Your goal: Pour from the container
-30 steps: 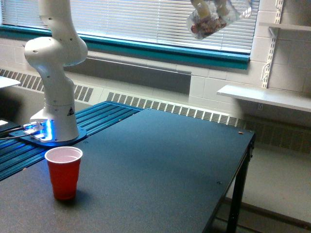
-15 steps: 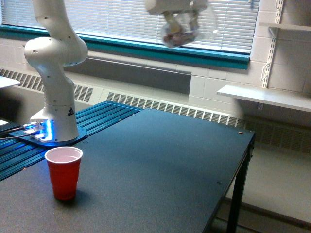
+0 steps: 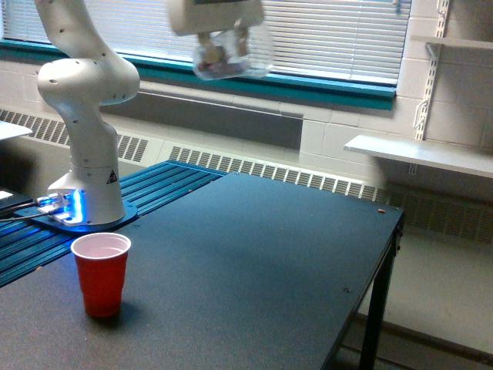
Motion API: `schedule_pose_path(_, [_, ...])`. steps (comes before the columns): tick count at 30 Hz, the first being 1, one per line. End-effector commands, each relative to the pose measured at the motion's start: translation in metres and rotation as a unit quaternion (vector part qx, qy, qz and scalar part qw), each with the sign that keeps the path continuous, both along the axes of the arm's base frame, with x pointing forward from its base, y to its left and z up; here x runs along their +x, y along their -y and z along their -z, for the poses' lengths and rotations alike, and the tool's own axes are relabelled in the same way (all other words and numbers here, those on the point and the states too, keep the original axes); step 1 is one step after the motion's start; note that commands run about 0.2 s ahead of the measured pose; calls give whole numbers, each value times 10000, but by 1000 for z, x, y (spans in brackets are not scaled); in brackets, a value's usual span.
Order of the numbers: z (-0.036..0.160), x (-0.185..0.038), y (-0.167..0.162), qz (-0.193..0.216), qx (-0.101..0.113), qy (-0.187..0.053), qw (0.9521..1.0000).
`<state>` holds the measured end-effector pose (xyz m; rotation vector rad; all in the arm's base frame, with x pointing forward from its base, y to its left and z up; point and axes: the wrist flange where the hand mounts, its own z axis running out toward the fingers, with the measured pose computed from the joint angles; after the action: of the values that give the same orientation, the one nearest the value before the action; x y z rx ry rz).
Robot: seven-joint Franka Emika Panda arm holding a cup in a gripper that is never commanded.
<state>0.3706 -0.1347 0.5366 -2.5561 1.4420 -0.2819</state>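
The claw (image 3: 224, 46) hangs high above the tabletop (image 3: 254, 270), in front of the window blinds (image 3: 331, 35), and pinches the clear cup (image 3: 231, 58) between its fingers. The cup is blurred, tipped onto its side, with small candies showing as a dark and pale cluster through its wall. It sits in the air over the tabletop's far edge, toward the far left corner, well apart from anything below. A red cup (image 3: 101, 274) stands upright near the tabletop's near left corner, its white inside showing; whether anything lies in it cannot be told. Just behind it, past the tabletop's left edge, the arm's white base (image 3: 88, 181) rises from a blue ribbed platform (image 3: 154, 189), with blue lights glowing at its foot. The dark tabletop is bare between the red cup and its right edge. A white shelf (image 3: 420, 154) is fixed to the wall on the exterior view's right.
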Motion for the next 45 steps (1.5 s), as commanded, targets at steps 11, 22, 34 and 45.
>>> schedule_pose_path(11, [14, -97, 35, -340, 589, -374, 9970])
schedule_pose_path(22, [18, -100, 58, -625, 763, -498, 9939])
schedule_pose_path(34, [38, -106, 86, -858, 873, -557, 9909])
schedule_pose_path(45, [69, -119, 107, -1116, 989, -804, 9855])
